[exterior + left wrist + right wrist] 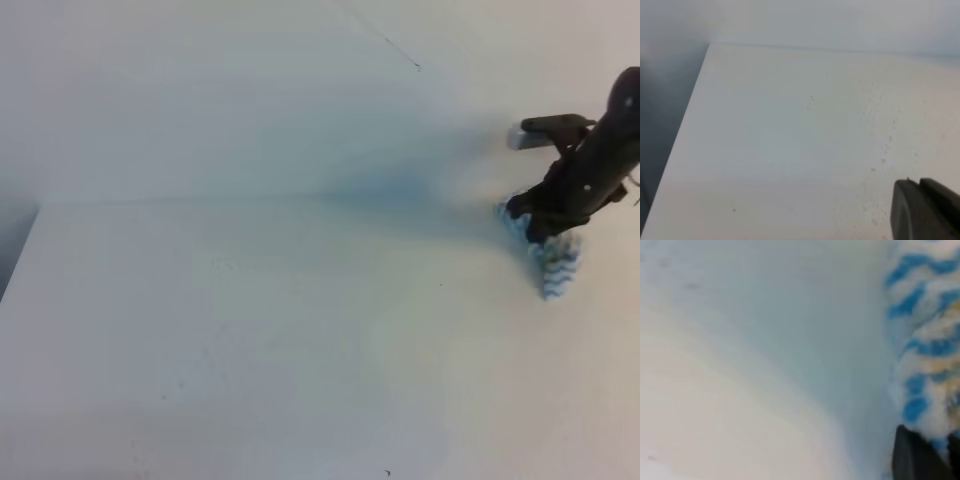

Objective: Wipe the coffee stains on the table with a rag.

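The rag point(553, 262) shows blue and white wavy stripes with tan smudges, the bench point(250, 330) is plain matte white with faint tan specks, and the right hand point(545, 225) is black.

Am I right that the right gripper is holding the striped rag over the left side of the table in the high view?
Not quite: the right gripper does hold the striped rag, but over the right side of the table, near the right edge of the exterior high view. The left side shows only bare white surface there.
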